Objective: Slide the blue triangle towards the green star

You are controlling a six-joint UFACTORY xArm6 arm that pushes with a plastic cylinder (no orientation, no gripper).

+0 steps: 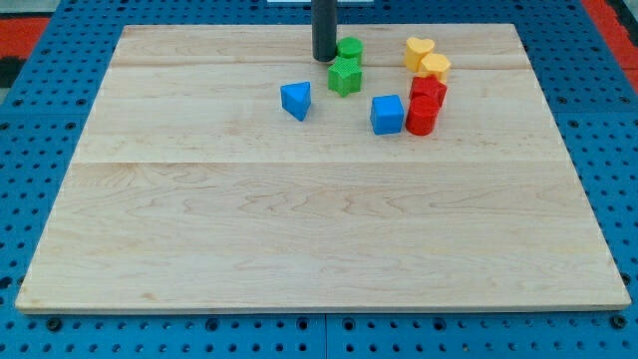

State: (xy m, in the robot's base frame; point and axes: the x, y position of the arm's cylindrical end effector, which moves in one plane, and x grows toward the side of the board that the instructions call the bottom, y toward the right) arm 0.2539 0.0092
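Note:
The blue triangle (296,100) lies on the wooden board (319,219) in the upper middle. The green star (345,76) sits a short way to its upper right, with a gap between them. My tip (324,58) stands just left of a green round block (350,48) and above-left of the green star, up and to the right of the blue triangle. It touches neither the triangle nor, as far as I can tell, the star.
A blue cube (387,114) lies right of the triangle. Two red blocks (426,104) stand close together beside it. Two yellow blocks (427,57), one heart-shaped, sit above the red ones near the board's top edge.

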